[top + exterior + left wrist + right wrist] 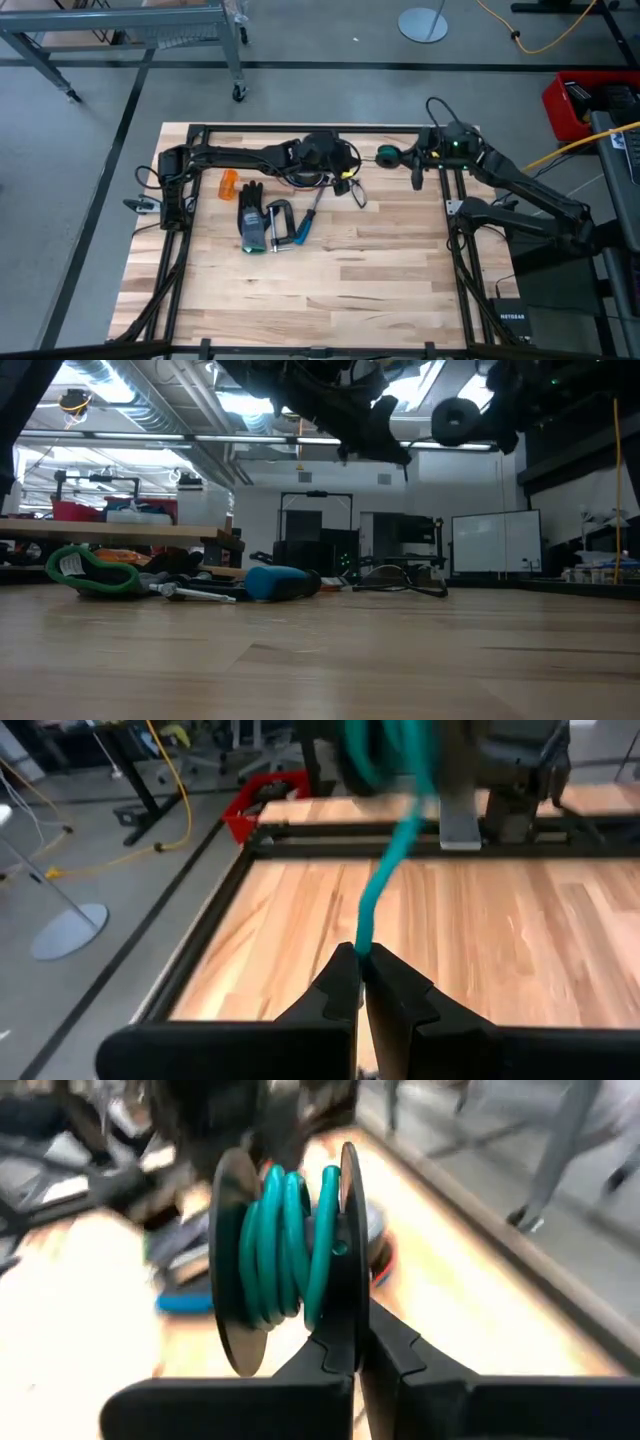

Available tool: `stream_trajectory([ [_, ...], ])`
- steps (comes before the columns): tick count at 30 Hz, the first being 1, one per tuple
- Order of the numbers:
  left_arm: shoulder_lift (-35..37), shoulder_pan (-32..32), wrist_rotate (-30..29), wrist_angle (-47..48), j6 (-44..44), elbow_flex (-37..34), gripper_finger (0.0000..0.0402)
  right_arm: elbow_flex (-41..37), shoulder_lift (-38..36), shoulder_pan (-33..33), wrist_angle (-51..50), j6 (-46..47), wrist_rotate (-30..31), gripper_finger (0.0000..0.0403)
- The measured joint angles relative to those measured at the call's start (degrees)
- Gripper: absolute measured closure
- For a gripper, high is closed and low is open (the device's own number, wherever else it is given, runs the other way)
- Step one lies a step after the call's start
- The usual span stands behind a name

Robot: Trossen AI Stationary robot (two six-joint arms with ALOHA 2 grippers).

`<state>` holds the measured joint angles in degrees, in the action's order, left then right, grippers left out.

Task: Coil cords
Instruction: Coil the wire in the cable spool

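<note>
**Winding the teal cord between my two grippers**

Stretching across the upper middle of the high view, the teal cord (pixel 385 885) runs between my two grippers, above the far edge of the table (pixel 330 290). In my left wrist view its near end sits pinched between my left gripper's (pixel 365 970) pressed-together fingers, and it rises away toward a blurred teal bundle at the top of that frame. In my right wrist view several turns of the same cord are wrapped around a dark spool (pixel 285 1250), between its two round flanges, and my right gripper (pixel 362 1342) is clamped on the rim of the flange on the right side of the frame, fingers pressed together.

From above, my left gripper (pixel 345 165) sits just left of centre near the top of the table, and my right gripper (pixel 400 155) holds the spool (pixel 387 154) just to its right. A pair of black-framed glasses (pixel 357 192) lies on the wood just below my left gripper; the low view shows its thin dark frame (pixel 400 582) right of centre.

Further left on the table lie a blue-handled screwdriver (pixel 308 215), a metal clamp (pixel 278 225), a black and green glove (pixel 251 218) and a small orange object (pixel 229 184). A yellow cable (pixel 540 30) crosses the floor at the upper right.
</note>
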<state>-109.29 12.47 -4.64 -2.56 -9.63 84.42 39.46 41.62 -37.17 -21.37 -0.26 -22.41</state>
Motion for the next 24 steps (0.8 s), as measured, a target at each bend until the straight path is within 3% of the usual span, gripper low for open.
stream_trajectory([
  [15, 0.11, -1.17, 4.64, -5.48, -1.63, -0.02, 0.04, 0.0, 8.18, 0.02, -4.15, -6.53, -11.83, 0.0401],
  [24, 0.11, -1.73, 5.94, -5.52, -2.64, -0.04, 0.04, 0.0, 11.97, 0.02, -2.57, -10.54, -13.63, 0.0401],
])
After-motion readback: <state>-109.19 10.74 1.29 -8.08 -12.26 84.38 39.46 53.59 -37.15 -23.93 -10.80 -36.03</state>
